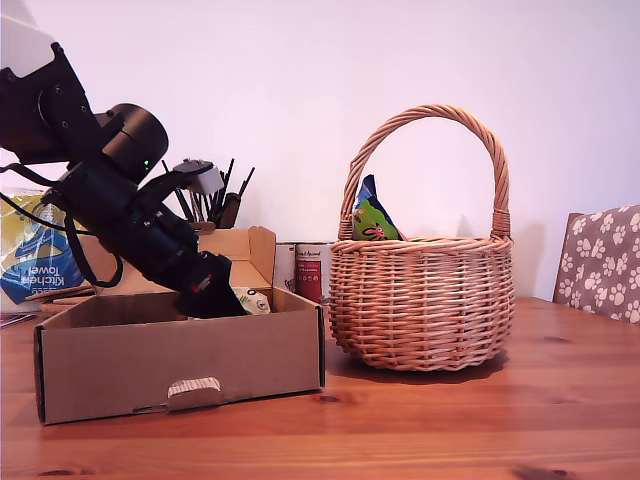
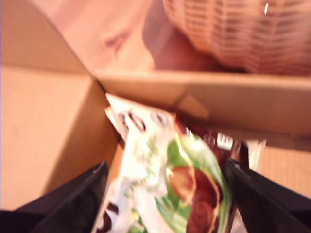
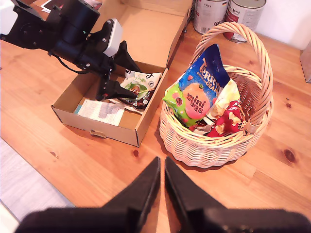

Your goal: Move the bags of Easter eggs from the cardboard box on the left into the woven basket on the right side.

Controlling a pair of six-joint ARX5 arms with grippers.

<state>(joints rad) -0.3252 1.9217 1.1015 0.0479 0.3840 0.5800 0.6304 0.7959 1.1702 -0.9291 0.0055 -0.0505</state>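
Between the jaws: white crinkly packet with pale green print (image 2: 160, 189) — my first gripper (image 2: 165, 194) straddles it, jaws wide, inside shallow brown cardboard box (image 1: 180, 365).
Second gripper (image 3: 162, 187): jaws narrow, nearly closed, holding nothing — above the wooden table (image 3: 87, 179).
Round tan wicker basket (image 3: 214, 141): bright green packet (image 3: 192, 99) inside.

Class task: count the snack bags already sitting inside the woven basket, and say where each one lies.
3 visible in the woven basket: the green and blue mini eggs bag standing upright, a pale yellow bag beside it, and a red bag lower down. Others may be hidden beneath.
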